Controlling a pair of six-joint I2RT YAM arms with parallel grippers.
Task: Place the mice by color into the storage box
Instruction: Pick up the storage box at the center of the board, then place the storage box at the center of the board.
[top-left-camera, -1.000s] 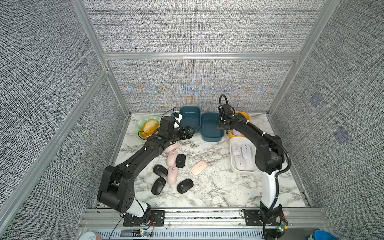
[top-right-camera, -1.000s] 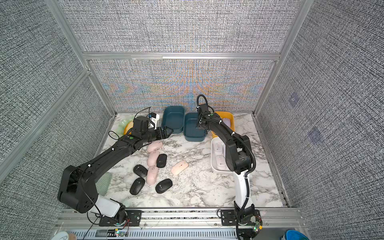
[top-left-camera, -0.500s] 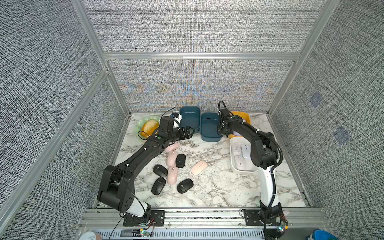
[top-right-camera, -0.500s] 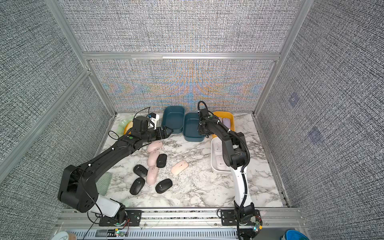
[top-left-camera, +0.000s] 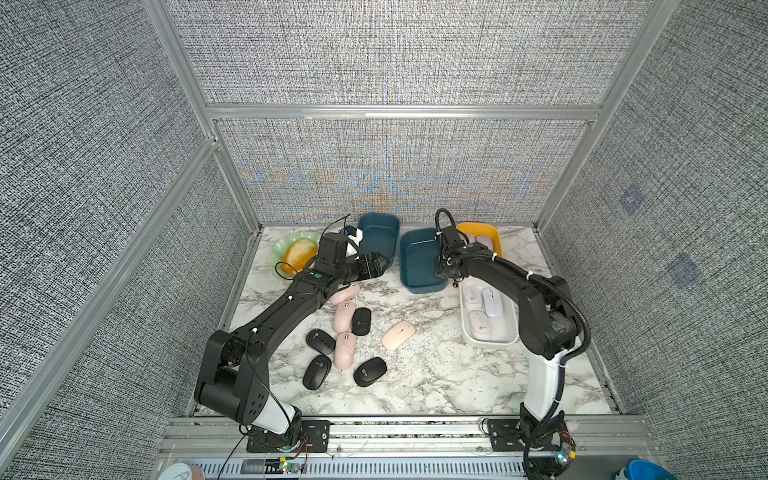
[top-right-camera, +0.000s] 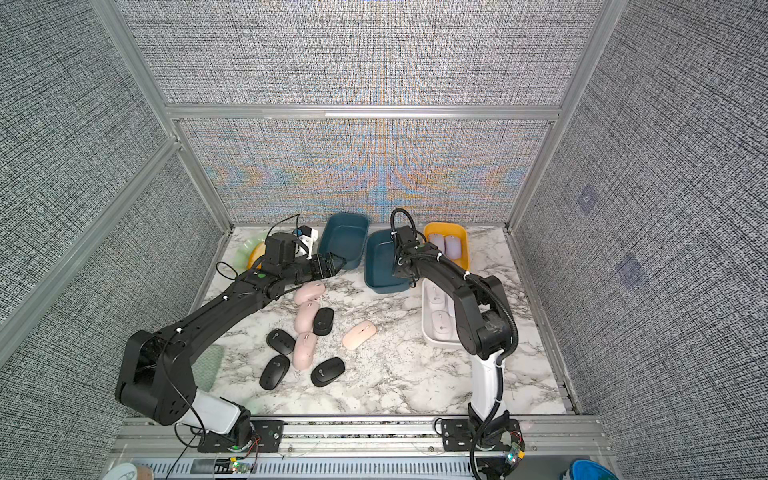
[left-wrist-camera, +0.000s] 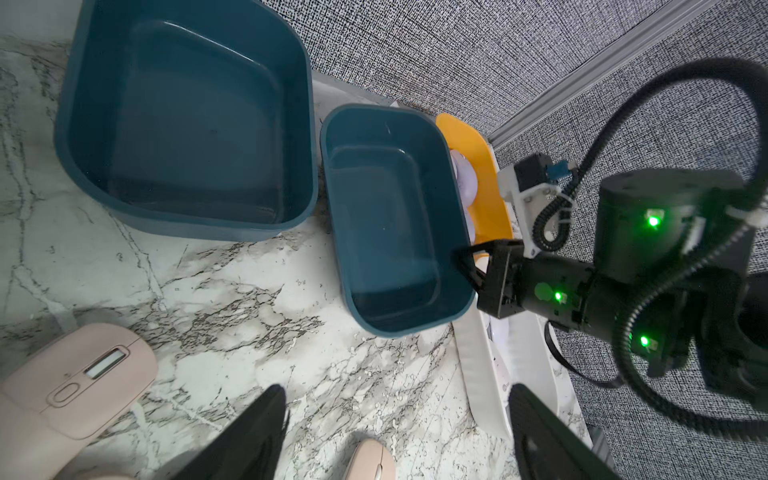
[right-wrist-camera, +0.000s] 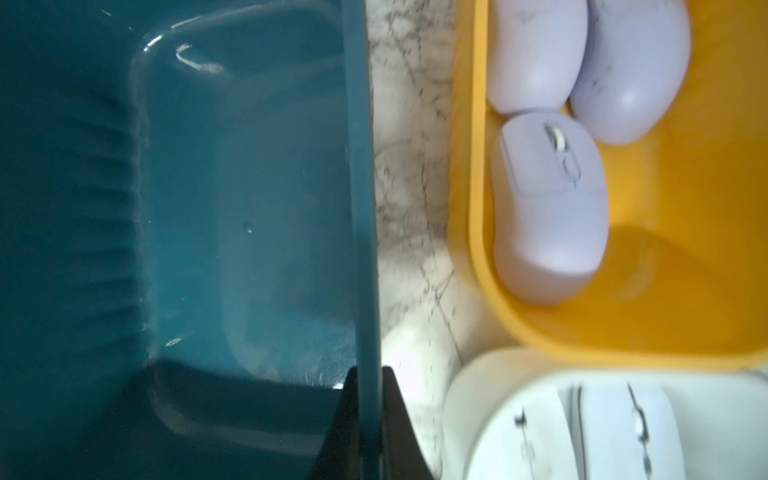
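The green plate (top-left-camera: 279, 249) with the bread loaf (top-left-camera: 298, 254) sits behind the wrist of the left end effector (top-left-camera: 380, 266), in a far corner of the table (top-left-camera: 436, 374). That end effector hovers with its fingers spread wide and nothing between them.

The unsorted mice lie on the marble below it and back along its arm. One of the four pink mice (top-left-camera: 345, 318) is just under the wrist, two lie in a line behind that one, and the fourth is off toward the right arm. The four black mice (top-left-camera: 321, 341) are scattered among them, one right against a pink one's side.

Just past the spread fingertips stands the left teal box (top-left-camera: 376, 217), its bare floor plain in the left wrist view. The right teal box (top-left-camera: 422, 286) stands next to it.

The right end effector (right-wrist-camera: 370, 422) is pressed together on this second box's side wall. One finger is inside and one outside, pinching the rim.

On the outer side of that end effector, the yellow box (top-left-camera: 473, 227) holds three lilac mice (right-wrist-camera: 548, 208). The white tray (top-left-camera: 490, 341), under the right forearm, holds three white mice (top-left-camera: 492, 301).
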